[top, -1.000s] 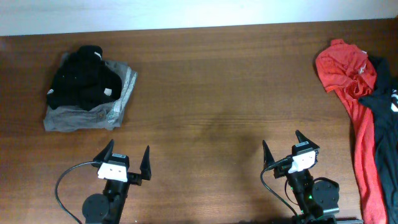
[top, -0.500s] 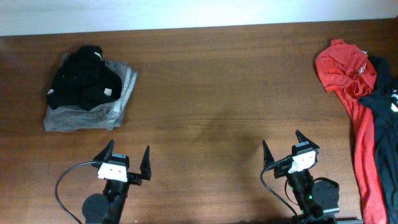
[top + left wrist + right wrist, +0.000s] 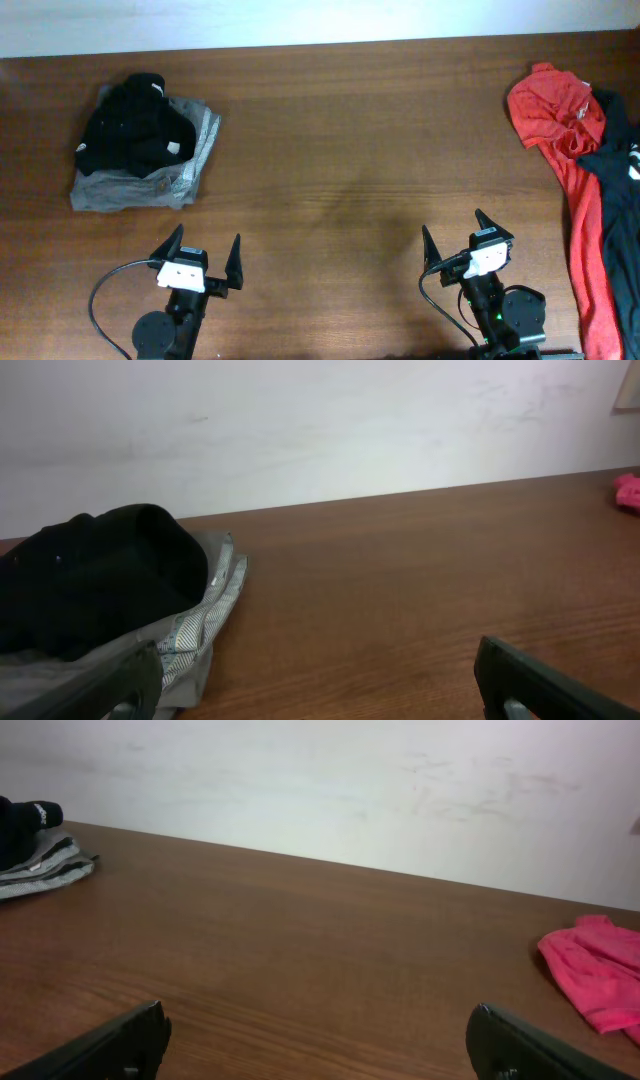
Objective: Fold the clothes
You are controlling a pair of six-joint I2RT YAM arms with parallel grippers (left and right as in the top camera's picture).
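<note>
A dark, nearly black garment with a bit of white print lies at the table's right edge, partly out of frame, on a red garment. The red garment also shows in the right wrist view. At the far left a black garment lies on a folded grey one; both show in the left wrist view, the black one and the grey one. My left gripper and right gripper rest near the front edge, both open and empty, the left one close to the grey garment.
The brown wooden table stretches between the two piles. A white wall runs along its far edge. Cables loop beside each arm base at the front.
</note>
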